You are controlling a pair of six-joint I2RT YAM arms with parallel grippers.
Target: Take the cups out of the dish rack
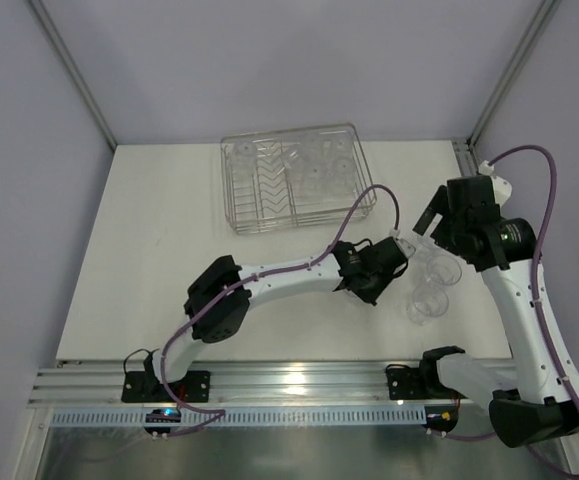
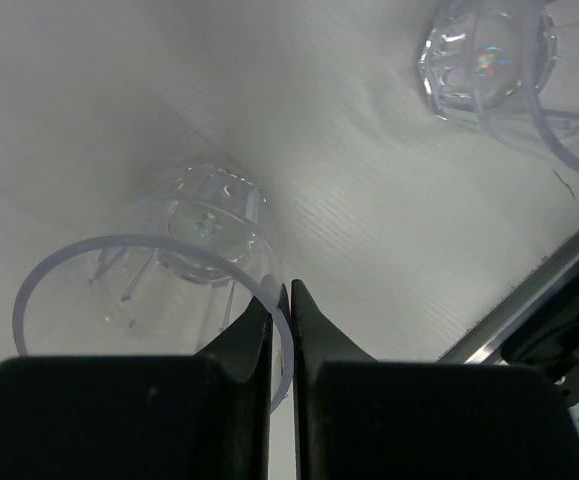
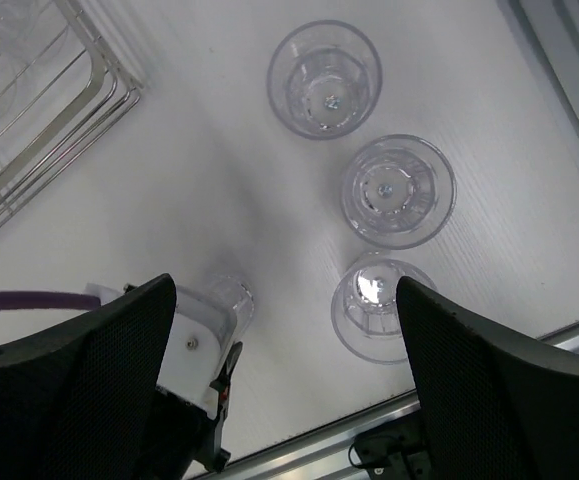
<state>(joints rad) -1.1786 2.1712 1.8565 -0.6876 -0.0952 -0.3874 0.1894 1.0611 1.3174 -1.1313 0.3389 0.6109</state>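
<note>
A cup (image 2: 159, 285) is pinched at its rim by the left claw (image 2: 287, 292). The fingers (image 2: 244, 350) are pressed almost together, with only the thin clear wall caught between them. The cup is seen with its mouth toward the wrist camera and its base toward the table (image 2: 369, 200); whether the base touches the surface cannot be told. In the right wrist view the same cup is glimpsed just past the white body of the left claw.

The right claw (image 3: 284, 290) is spread wide and nothing is held in it. Below it, three cups (image 3: 397, 190) are stood upright on the table in a slightly bent line, close together (the nearest of them lies near the metal rail (image 3: 569, 335) at the table's front edge). The pinched cup is placed just beside this line, on its left.

The rack (image 1: 297, 180) is set at the far side of the table, well apart from these cups. Other cups (image 1: 314, 165) are seen inside it, though their number cannot be made out.
</note>
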